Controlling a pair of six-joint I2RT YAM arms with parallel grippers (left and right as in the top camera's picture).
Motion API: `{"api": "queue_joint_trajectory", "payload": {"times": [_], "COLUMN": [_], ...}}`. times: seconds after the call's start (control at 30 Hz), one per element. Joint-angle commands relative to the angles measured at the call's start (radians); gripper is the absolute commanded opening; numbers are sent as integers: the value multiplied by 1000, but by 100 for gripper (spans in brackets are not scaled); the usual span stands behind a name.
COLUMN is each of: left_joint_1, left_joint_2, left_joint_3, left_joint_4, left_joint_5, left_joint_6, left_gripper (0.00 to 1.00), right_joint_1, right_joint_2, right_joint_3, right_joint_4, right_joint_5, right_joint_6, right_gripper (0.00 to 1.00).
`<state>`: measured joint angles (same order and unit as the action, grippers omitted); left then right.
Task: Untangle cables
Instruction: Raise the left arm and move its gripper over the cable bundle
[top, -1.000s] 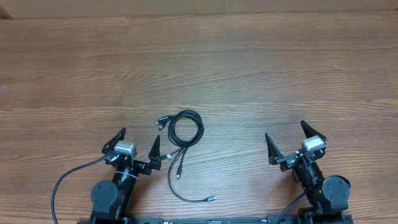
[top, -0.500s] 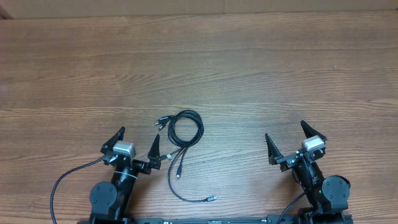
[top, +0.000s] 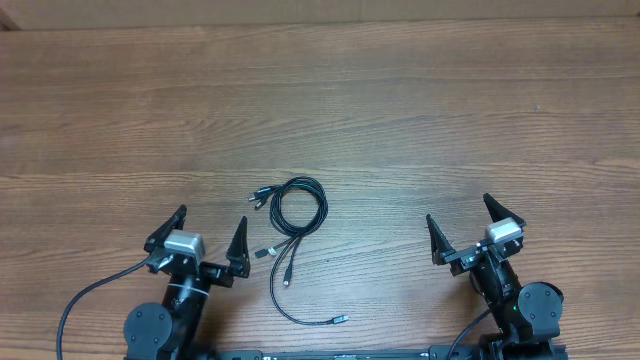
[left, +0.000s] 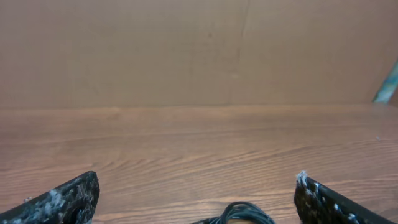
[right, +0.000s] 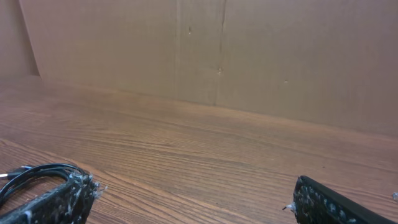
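1. I see the cables (top: 322, 205) lying on the wooden table (top: 400, 100), near its front edge and between the two arms, closer to the left one.
2. They form a small round coil of several black turns. A pair of plug ends (top: 256, 197) sticks out at the coil's upper left.
3. From the bottom of the coil, strands run toward the arm bases. One ends in a short plug (top: 287, 280). A longer one curves right to a silver-tipped plug (top: 342, 319).
4. The left gripper (top: 210, 217) sits just left of those trailing strands, its fingers spread wide with nothing between them. Its inner finger (top: 240, 240) is near a small plug (top: 265, 253), though I can't tell whether they touch.
5. In the left wrist view, the top of the coil (left: 239, 211) peeks up at the bottom edge between the parted fingers.
6. The right gripper (top: 459, 210) is well apart from the cables, to their right, fingers also spread wide and holding nothing.
7. In the right wrist view, the coil (right: 31, 174) shows at far left, beside the left finger (right: 56, 202).
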<state>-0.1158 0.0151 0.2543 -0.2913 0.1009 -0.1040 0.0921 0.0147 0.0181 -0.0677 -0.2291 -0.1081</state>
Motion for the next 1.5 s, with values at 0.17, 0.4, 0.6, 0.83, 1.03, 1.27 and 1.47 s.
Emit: {"api": "queue_joint_trajectory", "payload": {"times": [0.17,0.4,0.6,0.83,1.03,1.27,1.47], "left_joint_1": [5,5,5,5,5,5,5], "left_joint_2": [20,186,411,669,852,990,1050], "left_joint_3": [155,354,563,794,945,1027,1027], "left_joint_4": [-104,-207,-338,-504,-606,-681,-681], "left_joint_5": [-84,-85,-75,33,171,277,293], "left_joint_6": [12,49,49,49,49,48,36], "left_gripper": [99,99,100,99,99,99,99], "right_joint_1": [-2,-2,-2,-2,-2,-2,-2], "right_joint_2": [-12,-12,-12,-12,-12,-12,-12], "right_joint_3": [-10,-10,-10,-10,-10,-10,-10], "right_joint_4": [5,6,6,6,5,5,5], "right_joint_5": [0,0,0,0,0,0,0], "right_joint_6": [3,3,3,3,3,3,3], "right_gripper": [100,100,100,100,100,100,100]}}
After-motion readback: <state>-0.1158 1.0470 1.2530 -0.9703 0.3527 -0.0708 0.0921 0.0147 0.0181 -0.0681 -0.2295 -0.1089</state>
